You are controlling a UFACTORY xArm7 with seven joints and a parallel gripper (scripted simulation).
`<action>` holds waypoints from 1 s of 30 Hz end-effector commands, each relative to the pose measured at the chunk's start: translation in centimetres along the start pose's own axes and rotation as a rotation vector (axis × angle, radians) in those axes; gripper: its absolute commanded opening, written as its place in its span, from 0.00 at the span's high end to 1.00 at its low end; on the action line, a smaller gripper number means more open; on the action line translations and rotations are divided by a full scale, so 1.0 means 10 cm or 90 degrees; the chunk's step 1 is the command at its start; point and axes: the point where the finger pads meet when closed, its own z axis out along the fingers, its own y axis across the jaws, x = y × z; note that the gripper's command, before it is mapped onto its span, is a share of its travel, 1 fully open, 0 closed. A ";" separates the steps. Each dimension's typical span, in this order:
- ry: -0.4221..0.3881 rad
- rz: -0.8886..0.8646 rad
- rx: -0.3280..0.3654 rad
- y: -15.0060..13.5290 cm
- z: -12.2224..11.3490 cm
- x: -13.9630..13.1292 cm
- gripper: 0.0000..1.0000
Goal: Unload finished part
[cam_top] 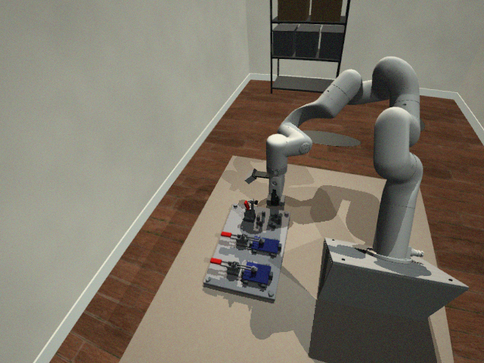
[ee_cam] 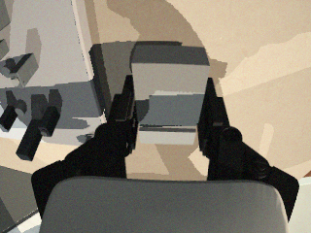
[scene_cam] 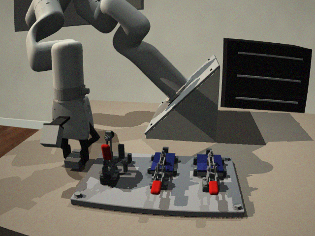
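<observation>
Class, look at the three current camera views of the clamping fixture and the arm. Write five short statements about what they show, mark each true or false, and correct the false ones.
1. The gripper is shut on the grey finished part. True.
2. The grey part sits in a nest on the fixture plate. False: it is off the plate, low at the table beside the plate's end.
3. Both blue blanks lie in their nests under clamps. True.
4. All three red clamp handles lie flat. False: the one at the vacant nest stands up.
5. The shelf rack stands on the table. False: it stands on the wood floor by the wall.
</observation>
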 end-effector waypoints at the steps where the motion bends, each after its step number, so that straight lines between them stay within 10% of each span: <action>1: 0.003 0.000 0.000 0.00 -0.02 0.02 1.00; 30: 0.003 0.000 0.000 0.00 0.04 0.02 1.00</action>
